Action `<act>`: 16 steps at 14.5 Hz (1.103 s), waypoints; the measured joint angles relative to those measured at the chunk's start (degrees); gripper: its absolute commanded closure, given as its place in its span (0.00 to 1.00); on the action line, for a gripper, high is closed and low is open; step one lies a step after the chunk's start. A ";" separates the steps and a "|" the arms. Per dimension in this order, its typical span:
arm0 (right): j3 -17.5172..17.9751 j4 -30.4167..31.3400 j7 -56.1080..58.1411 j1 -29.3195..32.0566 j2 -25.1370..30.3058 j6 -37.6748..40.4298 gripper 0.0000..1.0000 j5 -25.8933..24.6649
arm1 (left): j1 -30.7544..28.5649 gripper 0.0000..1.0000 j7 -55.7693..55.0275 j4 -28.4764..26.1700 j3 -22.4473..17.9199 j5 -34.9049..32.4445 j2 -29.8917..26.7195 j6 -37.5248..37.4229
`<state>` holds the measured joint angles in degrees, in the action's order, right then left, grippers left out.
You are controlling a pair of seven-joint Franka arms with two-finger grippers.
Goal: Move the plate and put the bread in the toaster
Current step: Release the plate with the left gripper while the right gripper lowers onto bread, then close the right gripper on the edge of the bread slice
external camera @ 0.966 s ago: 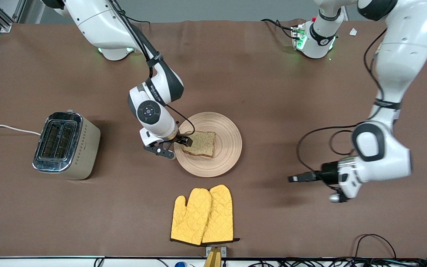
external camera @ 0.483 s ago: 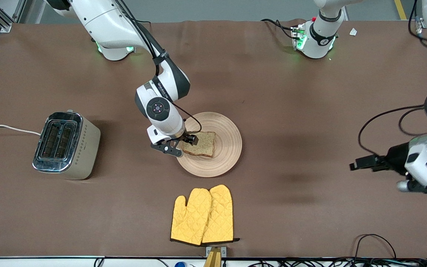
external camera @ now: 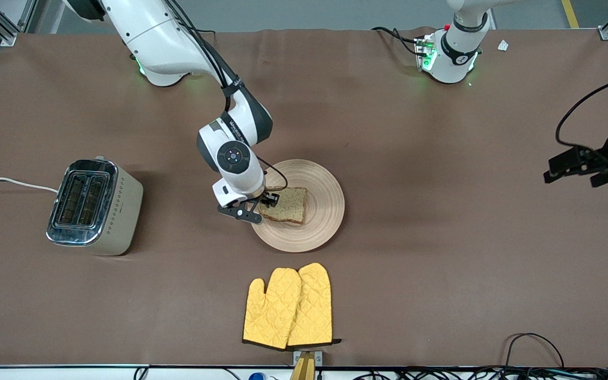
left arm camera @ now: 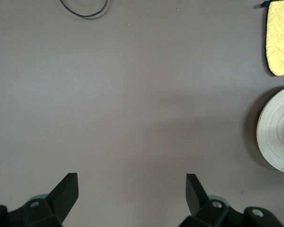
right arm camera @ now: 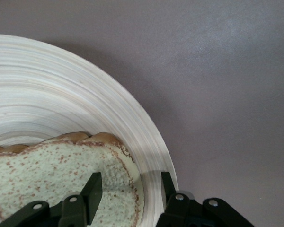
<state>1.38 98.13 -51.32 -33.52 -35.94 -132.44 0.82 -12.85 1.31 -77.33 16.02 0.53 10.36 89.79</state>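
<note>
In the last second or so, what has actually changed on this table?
The left gripper swung away from the middle, out to the left arm's end of the table, fingers wide apart and empty. The right gripper shifted slightly onto the bread at the edge of the plate, its fingers narrowing around the slice's edge; a firm grip isn't clear yet. Bread, plate, toaster and the yellow oven mitts stayed put.

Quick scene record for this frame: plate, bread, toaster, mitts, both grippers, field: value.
plate: mid-table, on the brown mat
bread: lying flat on the plate
toaster: toward the right arm's end, both slots empty
oven mitts: yellow pair, nearer the front camera than the plate
right gripper: at the bread's edge, fingers either side of the crust, not closed on it
left gripper: open, empty, over bare mat at the left arm's end
</note>
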 measured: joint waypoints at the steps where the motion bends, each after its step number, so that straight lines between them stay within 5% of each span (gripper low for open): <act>1: 0.00 -0.04 -0.02 -0.02 -0.12 -0.21 0.41 -0.08 | 1.21 0.00 0.00 -0.54 -1.73 -0.01 -1.61 -0.64; 6: 0.01 -0.11 -1.67 -0.31 -0.17 -0.32 0.42 -0.27 | 9.77 0.00 0.06 -5.67 -12.14 -0.06 -8.76 -5.18; 16: -0.01 -0.17 -3.65 -1.35 -0.19 -0.47 0.54 -0.97 | 10.92 0.00 -0.11 -10.33 -11.92 -0.06 -11.89 -5.31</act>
<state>1.38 97.96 -54.97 -34.87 -36.13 -132.91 -0.15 -1.92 1.20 -87.66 4.10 0.47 -1.53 84.48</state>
